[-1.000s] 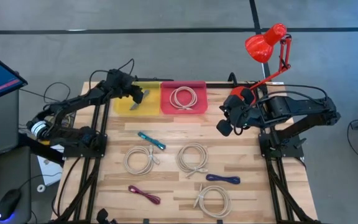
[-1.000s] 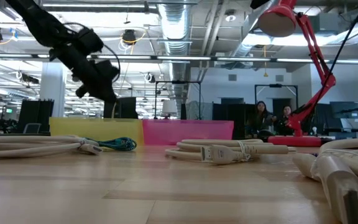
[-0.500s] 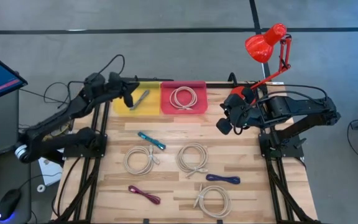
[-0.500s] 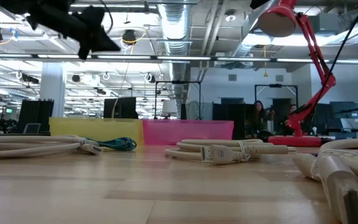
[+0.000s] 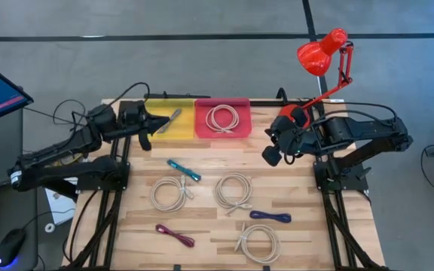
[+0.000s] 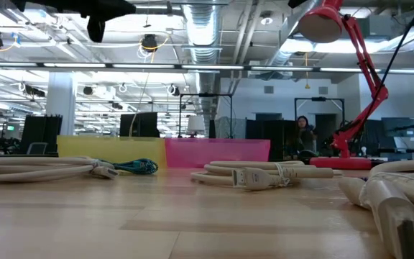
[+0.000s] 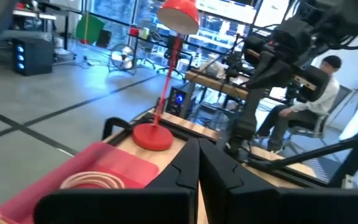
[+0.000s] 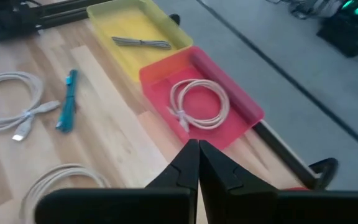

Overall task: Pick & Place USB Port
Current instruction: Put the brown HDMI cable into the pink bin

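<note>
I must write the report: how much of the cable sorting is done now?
Done: one grey cable lies in the yellow tray, one white coil in the pink tray. In hand: nothing; left gripper and right gripper are shut, empty. Left: six cables on the table.

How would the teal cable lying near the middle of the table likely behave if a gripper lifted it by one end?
The teal cable is a thin bundle folded into a short straight hank, so it would probably sag and perhaps unfold rather than stay stiff. It looks small and slim beside the white coiled cables, so it is likely light. Lying flat on the wooden table, it seems unlikely to roll.
</note>
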Tool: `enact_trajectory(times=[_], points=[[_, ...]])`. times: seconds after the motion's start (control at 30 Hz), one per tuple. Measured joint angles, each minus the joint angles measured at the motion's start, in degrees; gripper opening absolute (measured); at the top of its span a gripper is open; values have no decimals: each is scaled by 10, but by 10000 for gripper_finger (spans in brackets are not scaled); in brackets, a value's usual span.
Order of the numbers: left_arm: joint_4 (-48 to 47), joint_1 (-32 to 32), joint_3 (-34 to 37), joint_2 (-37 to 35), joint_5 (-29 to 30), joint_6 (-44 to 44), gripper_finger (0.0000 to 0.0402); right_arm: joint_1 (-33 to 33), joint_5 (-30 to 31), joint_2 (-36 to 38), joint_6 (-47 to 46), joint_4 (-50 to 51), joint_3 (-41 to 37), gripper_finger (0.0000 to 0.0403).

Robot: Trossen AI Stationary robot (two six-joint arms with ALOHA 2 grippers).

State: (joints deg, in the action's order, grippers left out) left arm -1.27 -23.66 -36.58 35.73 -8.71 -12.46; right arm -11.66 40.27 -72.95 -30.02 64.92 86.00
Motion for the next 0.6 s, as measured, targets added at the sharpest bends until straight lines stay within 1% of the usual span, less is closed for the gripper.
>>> enact_trajectory(times=[0.1,0.3,0.5,0.6], points=[[0,45,0,0,39,0,4,0,-25,0,0,-9,0,0],[0,123,0,-2,120,0,4,0,-51,0,5,-7,0,0],[0,174,0,-2,138,-1,4,0,-97,0,46,-7,0,0],[0,191,0,-1,146,-16,4,1,-110,0,49,-6,0,0]])
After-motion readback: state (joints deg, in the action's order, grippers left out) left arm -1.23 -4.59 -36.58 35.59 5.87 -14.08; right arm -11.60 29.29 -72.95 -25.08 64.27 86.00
